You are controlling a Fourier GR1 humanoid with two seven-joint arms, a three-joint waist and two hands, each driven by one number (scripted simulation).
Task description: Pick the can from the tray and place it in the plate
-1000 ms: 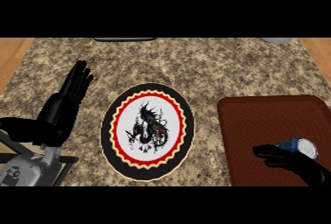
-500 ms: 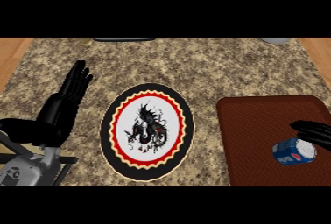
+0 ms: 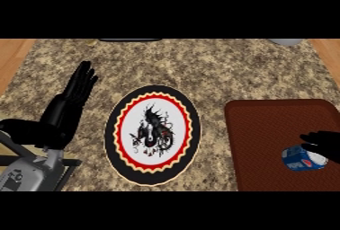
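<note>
A blue and white can [image 3: 302,160] lies tilted on the brown tray [image 3: 266,134] near its right front part. My right hand [image 3: 325,144] comes in from the right edge, its fingers held straight by the can's upper right side. Most of that hand is cut off by the view's edge. The round plate [image 3: 154,134], white with a black figure and a red, yellow and black rim, lies left of the tray with nothing on it. At the left my left hand [image 3: 69,103] rests open, fingers pointing up, clear of the plate.
The speckled stone counter [image 3: 199,67] runs under everything. A dark flat object [image 3: 129,40] and a grey round thing [image 3: 289,41] sit at the far edge. Wood strips show at both sides. A grey arm part [image 3: 26,173] fills the lower left corner.
My right hand has shifted from in front of the can to its right side, uncovering it. The can has slid slightly toward the front. The left hand has not moved.
</note>
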